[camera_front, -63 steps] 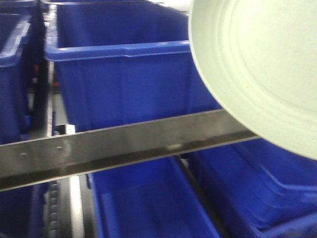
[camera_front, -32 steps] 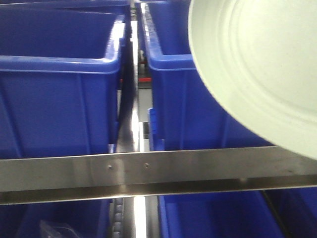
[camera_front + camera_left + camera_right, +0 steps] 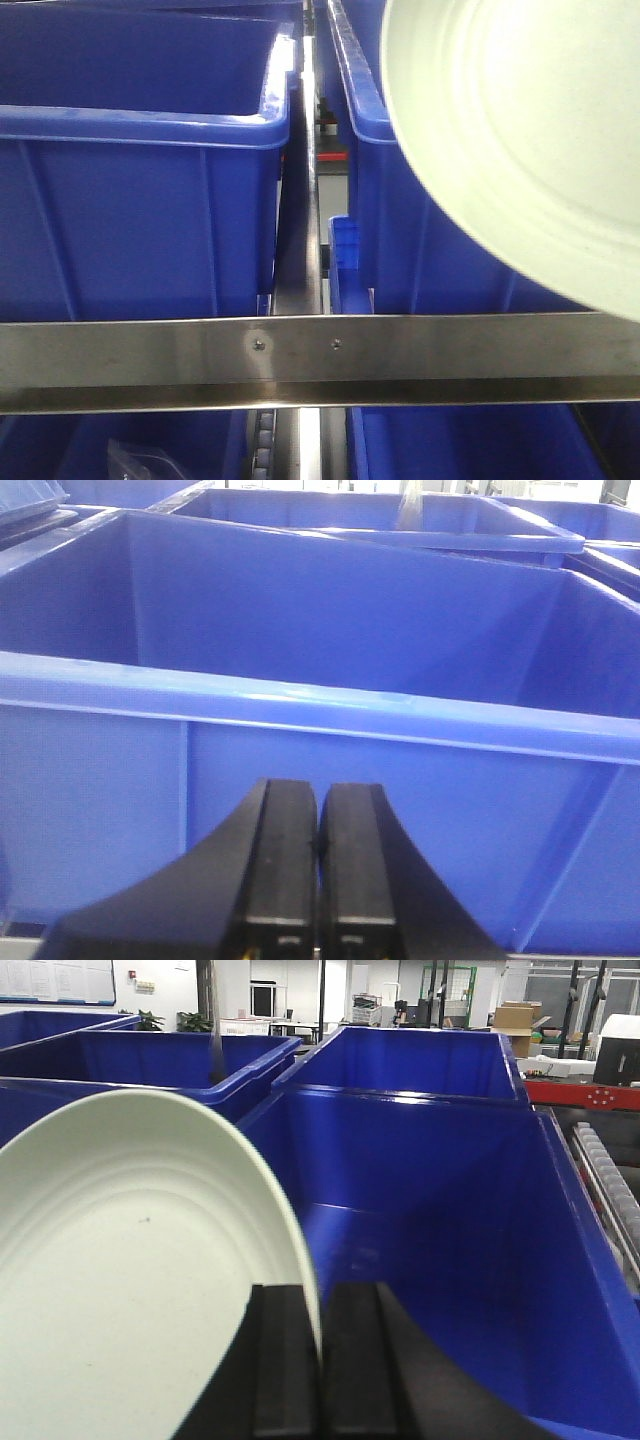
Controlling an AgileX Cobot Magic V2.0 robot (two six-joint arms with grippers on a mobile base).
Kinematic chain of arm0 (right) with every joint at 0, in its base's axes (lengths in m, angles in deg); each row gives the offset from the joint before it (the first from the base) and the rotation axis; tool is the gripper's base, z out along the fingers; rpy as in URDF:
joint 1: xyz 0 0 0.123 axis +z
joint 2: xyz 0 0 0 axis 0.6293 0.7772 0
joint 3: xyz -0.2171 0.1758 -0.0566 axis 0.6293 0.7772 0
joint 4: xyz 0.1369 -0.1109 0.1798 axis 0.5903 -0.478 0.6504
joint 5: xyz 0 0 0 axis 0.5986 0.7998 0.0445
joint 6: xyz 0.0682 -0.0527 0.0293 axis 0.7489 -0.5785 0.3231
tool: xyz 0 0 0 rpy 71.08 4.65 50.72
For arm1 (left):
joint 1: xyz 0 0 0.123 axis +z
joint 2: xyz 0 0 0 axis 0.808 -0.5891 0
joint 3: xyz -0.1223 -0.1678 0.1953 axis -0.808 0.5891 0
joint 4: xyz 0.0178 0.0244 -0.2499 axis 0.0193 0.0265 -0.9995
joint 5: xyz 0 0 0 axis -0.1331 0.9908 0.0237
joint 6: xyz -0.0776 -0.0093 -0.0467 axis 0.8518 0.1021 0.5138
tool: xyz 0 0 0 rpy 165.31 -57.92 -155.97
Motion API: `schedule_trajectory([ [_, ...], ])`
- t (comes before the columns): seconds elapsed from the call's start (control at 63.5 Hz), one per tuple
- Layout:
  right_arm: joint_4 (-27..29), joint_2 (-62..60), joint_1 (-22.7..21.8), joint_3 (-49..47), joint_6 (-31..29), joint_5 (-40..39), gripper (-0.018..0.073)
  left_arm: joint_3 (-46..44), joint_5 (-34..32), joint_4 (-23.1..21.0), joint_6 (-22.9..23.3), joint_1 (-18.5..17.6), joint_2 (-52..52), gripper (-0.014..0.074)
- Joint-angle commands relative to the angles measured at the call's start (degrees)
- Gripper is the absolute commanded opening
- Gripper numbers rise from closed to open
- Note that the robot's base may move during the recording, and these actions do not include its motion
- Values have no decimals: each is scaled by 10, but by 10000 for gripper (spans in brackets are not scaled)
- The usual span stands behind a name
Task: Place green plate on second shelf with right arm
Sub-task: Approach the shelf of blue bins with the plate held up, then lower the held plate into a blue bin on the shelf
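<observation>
Rim-only hold
Your right pincer (image 3: 320, 1360) pinched the green plate (image 3: 140, 1280) at its rim; clipping a blue bin (image 3: 440, 1220) wall could have twisted it loose.

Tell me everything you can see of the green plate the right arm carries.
The pale sage-green round matte plate is shallow, with a low upturned rim and faint concentric rings; one tiny dark speck marks its face. It is held in the air, tilted, its rim pinched between the black fingers of the right gripper; nothing else is seen touching it. Deep-blue plastic bins lie behind it, and each view's edge cuts part of it off.
</observation>
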Motion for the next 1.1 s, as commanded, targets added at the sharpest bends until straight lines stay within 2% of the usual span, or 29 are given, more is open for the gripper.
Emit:
schedule_trajectory([
  [0.0,-9,6,0,-21,5,-30,30,23,-47,-2,2,0,10,131],
  [0.236,-8,6,0,-21,5,-30,30,23,-47,-2,2,0,10,131],
  [0.74,-12,7,0,-26,5,-107,30,23,-47,-2,2,0,10,131],
  [0.819,-14,9,0,-41,5,-83,30,23,-47,-2,2,0,10,131],
  [0.914,-20,17,0,-78,5,-12,30,23,-47,-2,2,0,10,131],
  [1.087,-103,73,0,-160,6,62,30,23,-47,-2,2,0,10,131],
])
